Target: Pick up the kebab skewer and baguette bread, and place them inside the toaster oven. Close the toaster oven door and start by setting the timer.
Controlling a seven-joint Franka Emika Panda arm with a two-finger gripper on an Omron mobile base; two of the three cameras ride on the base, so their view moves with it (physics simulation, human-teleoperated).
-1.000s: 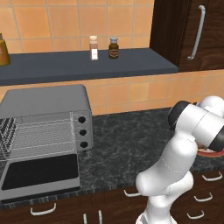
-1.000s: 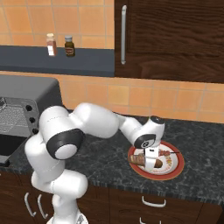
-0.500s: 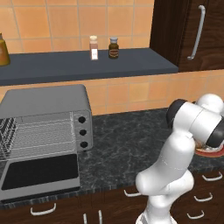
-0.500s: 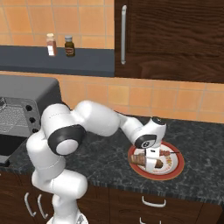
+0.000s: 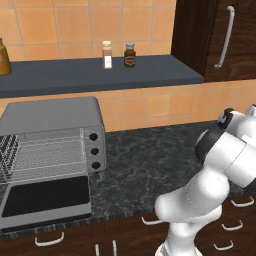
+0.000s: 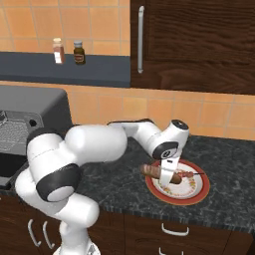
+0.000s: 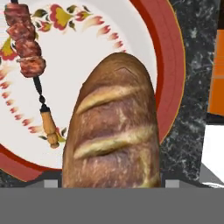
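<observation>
The baguette bread (image 7: pixel 113 131), golden-brown with slashes, is held just above the red-rimmed floral plate (image 7: pixel 166 52), one end past its rim. My gripper (image 6: pixel 168 175) reaches down over the plate (image 6: pixel 196 191) and is shut on the baguette bread (image 6: pixel 151 171); the loaf spans the gap between my fingers in the hand view. The kebab skewer (image 7: pixel 27 41) rests on the plate beside the loaf, apart from it, and shows as a thin stick (image 6: pixel 188 174) from the right base. The toaster oven (image 5: pixel 50 120) stands far left on the counter, its door (image 5: pixel 45 200) dropped open and flat.
Two spice bottles (image 5: pixel 118 54) stand on the dark shelf above the counter, with an amber jar (image 5: pixel 4 57) at its left end. A dark wall cabinet with a long handle (image 6: pixel 141 40) hangs over the plate. The dark speckled counter (image 5: pixel 145 165) stretches between oven and plate.
The jaws have narrowed onto the baguette bread. The arm has moved, raising the loaf, and the plate stays where it was.
</observation>
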